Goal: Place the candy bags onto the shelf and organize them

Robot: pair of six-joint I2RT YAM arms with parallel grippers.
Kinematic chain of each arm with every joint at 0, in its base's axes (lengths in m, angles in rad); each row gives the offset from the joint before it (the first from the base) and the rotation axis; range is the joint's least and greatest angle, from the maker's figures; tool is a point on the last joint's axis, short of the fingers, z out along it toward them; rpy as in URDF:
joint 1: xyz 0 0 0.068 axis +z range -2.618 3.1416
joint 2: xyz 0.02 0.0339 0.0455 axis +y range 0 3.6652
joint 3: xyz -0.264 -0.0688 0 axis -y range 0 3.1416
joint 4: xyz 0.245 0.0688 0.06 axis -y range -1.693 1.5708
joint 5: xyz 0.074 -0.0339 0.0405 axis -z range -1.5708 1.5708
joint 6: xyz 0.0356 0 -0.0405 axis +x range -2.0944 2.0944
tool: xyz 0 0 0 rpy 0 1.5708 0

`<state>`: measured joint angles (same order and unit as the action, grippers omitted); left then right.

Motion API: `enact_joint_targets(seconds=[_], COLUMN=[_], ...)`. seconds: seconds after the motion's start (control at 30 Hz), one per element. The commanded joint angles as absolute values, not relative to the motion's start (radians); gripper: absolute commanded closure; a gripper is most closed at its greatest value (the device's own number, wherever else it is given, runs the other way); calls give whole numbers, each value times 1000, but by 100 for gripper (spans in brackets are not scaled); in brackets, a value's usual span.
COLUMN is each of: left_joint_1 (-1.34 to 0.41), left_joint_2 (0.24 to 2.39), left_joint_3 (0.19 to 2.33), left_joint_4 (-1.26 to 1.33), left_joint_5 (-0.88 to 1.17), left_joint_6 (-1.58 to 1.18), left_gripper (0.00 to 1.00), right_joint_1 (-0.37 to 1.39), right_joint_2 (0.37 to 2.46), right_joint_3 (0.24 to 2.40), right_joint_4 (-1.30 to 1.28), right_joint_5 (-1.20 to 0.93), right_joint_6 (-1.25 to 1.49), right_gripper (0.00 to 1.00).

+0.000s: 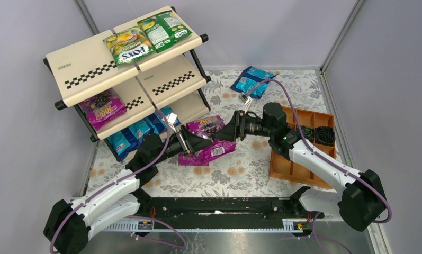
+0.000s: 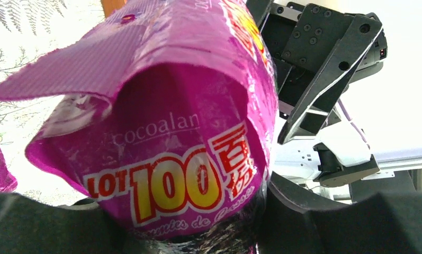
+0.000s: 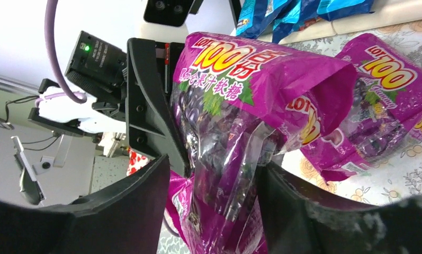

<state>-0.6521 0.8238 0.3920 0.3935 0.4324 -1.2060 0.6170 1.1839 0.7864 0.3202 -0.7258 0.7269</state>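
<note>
A magenta "100" candy bag [image 1: 208, 126] hangs between my two grippers above the table. My left gripper [image 1: 190, 143] is closing on its lower end, and the bag [image 2: 171, 132] fills the gap between its fingers. My right gripper [image 1: 225, 132] straddles the same bag [image 3: 240, 95] with its jaws apart. One finger touches the bag and the other stands off it. One more magenta bag lies on the table below. The shelf [image 1: 87, 63] holds two green bags [image 1: 129, 45] on top, a magenta bag [image 1: 102, 108] in the middle and blue bags [image 1: 140, 131] at the bottom.
A blue bag lies on the table at the back, right of the shelf. An orange-brown compartment tray [image 1: 290, 166] with a black coiled item [image 1: 322, 135] sits under my right arm. Grey walls close in the table.
</note>
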Motion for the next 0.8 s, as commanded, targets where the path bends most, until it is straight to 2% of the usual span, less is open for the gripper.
enact_joint_targets(seconds=[0.0, 0.07, 0.1, 0.27, 0.4, 0.6, 0.77], left_joint_1=[-657, -658, -658, -658, -657, -657, -658], left_joint_2=[754, 720, 702, 611, 554, 559, 582], left_joint_3=[391, 378, 371, 335, 327, 330, 333], left_joint_4=[542, 544, 545, 555, 541, 580, 620], left_joint_5=[386, 357, 341, 241, 158, 107, 96], left_joint_6=[-1215, -1206, -1202, -1186, -1162, -1146, -1152], left_gripper=[43, 45, 46, 47, 46, 47, 47], right_joint_1=[627, 626, 627, 628, 671, 822, 851], right_joint_2=[1182, 1159, 1145, 1108, 1106, 1148, 1161], right_joint_3=[835, 826, 811, 716, 609, 587, 548], right_joint_4=[303, 271, 256, 315, 575, 723, 803], right_joint_5=[-667, -602, -568, -505, -517, -374, -269], right_joint_6=[813, 866, 901, 1139, 1328, 1389, 1436], right_gripper=[26, 5, 1, 0, 0, 0, 0])
